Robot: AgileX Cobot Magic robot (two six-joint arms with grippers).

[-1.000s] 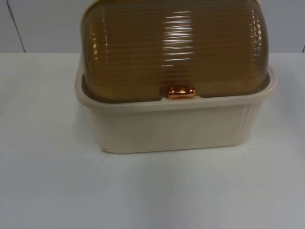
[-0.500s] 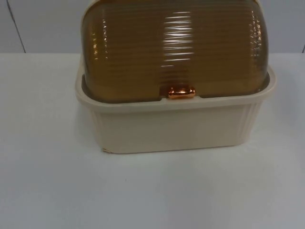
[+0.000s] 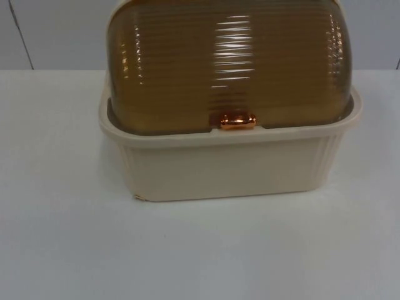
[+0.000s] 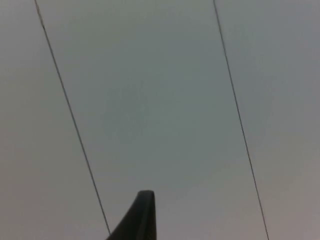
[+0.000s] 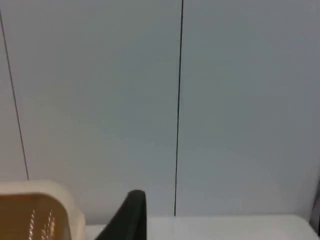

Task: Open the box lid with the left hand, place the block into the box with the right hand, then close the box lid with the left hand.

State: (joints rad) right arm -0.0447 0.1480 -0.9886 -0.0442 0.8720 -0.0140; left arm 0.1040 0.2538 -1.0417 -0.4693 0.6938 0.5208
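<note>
The box has not moved since the earlier frames: we see the lid shut and both arms moving.

We find the cream ribbed plastic box (image 3: 228,165) on the white desk (image 3: 62,250), its amber translucent ribbed dome lid (image 3: 228,62) down, the copper latch (image 3: 237,120) at its front rim. Our left end effector (image 4: 142,220) faces the grey partition wall (image 4: 150,100); our right end effector (image 5: 131,217) hovers near the box corner. We cannot tell either's grip state.

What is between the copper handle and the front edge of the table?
In the top view, below the copper handle come the cream box wall, then bare white table.
</note>
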